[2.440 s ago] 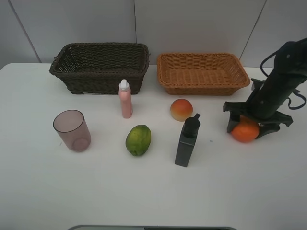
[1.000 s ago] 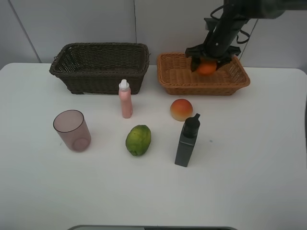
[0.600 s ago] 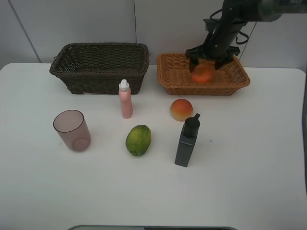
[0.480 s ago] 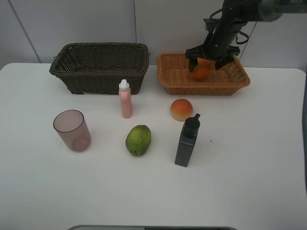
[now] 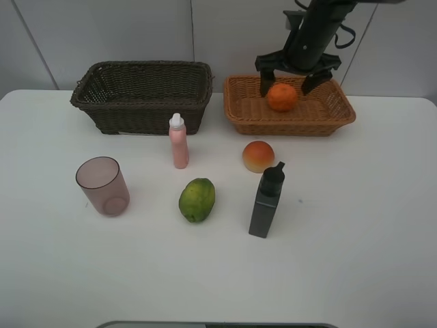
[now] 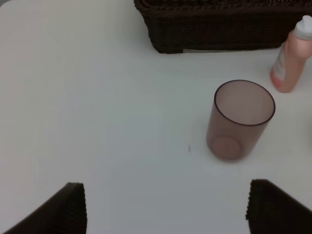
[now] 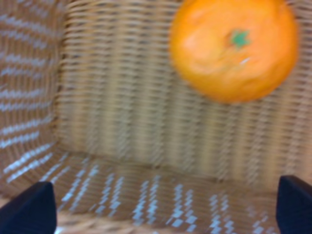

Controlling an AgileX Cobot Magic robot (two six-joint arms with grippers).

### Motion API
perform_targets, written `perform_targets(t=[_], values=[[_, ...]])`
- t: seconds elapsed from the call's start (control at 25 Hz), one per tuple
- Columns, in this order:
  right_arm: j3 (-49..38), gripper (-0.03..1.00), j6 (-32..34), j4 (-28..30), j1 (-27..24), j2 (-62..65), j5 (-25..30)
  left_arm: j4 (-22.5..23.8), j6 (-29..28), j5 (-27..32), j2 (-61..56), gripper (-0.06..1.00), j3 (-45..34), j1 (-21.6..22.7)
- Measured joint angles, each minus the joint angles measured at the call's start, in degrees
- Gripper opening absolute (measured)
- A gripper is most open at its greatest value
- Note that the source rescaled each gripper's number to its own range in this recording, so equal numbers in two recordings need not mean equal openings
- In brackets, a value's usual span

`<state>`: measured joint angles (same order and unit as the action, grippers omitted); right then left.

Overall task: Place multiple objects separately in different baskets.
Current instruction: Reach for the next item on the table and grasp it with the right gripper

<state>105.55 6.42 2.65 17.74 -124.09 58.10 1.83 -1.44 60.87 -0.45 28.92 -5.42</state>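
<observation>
The orange (image 5: 281,97) lies free inside the shallow orange-tan basket (image 5: 293,126). My right gripper (image 5: 284,85) hangs open just above it, one finger on each side, not touching. In the right wrist view the orange (image 7: 234,48) rests on the basket floor (image 7: 122,97) beyond my open right gripper (image 7: 163,209). On the table stand the mauve cup (image 5: 102,186), the pink bottle (image 5: 179,141), the green fruit (image 5: 197,199), the peach-like fruit (image 5: 258,156) and the dark bottle (image 5: 265,201). My left gripper (image 6: 168,209) is open and empty, short of the cup (image 6: 240,119).
The deeper dark brown basket (image 5: 150,113) stands at the back left with nothing visible in it; it also shows in the left wrist view (image 6: 219,34), with the pink bottle (image 6: 291,58) beside it. The left arm is out of the exterior view.
My right gripper carried the orange from the table's right side into the orange-tan basket, opened and let it go. It has risen slightly; the orange rolled a little and settled.
</observation>
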Motion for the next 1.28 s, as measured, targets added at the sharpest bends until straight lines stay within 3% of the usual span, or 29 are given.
perform_targets(t=[0.16, 0.4, 0.8, 1.28], values=[[-6.3, 1.0, 3.1, -0.7, 1.8, 3.5, -0.6, 0.0, 0.0, 0.0, 0.0, 0.85, 0.0, 0.0], [-17.1, 1.0, 7.0, -0.7, 4.2, 7.7, -6.5, 0.0, 0.0, 0.0, 0.0, 0.85, 0.0, 0.0], [-24.2, 1.0, 15.5, 2.6, 9.3, 8.9, -10.2, 0.0, 0.0, 0.0, 0.0, 0.85, 0.0, 0.0], [-34.3, 1.0, 22.4, 5.4, 10.0, 8.9, -25.6, 0.0, 0.0, 0.0, 0.0, 0.85, 0.0, 0.0]])
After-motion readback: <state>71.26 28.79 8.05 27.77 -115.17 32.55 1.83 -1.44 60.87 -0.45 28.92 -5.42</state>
